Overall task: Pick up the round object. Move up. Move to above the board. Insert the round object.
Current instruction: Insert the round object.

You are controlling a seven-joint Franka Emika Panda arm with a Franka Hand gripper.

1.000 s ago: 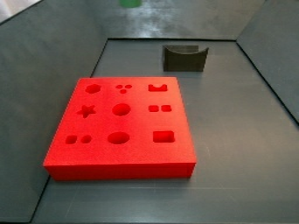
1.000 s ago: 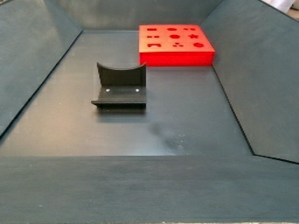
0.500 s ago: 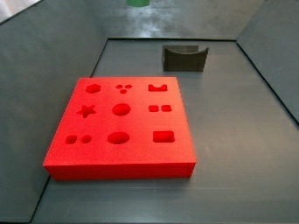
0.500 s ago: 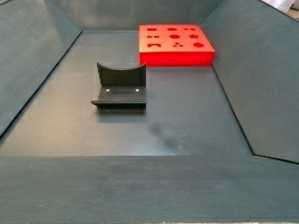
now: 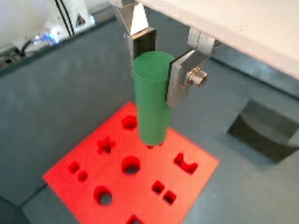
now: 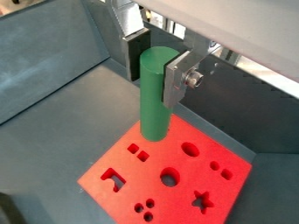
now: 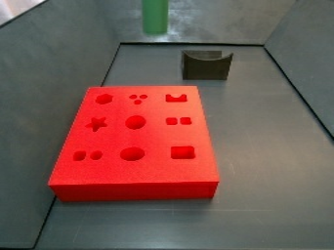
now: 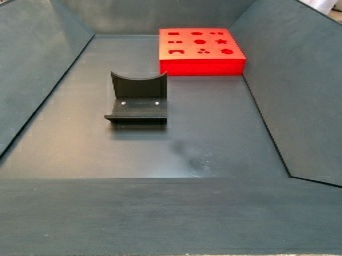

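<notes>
- While I hang above the board [image 5: 87,171], my gripper [image 5: 156,63] is clamped on the round object [image 5: 151,94], silver plates pressed against its upper part on either side.
- Round object: plain green peg, upright, its lower end free in the air over the board's top face in both wrist views [image 6: 155,96]. It does not touch the board.
- Side view: only the peg's lower part [image 7: 155,17] shows at the frame's upper edge, well above the floor; my fingers are out of frame there.
- Board [image 7: 131,181]: red slab flat on the floor, star, round and square cut-outs on top.
- Fixture [image 8: 135,103] stands apart from the board [image 8: 203,62], nothing in it.
</notes>
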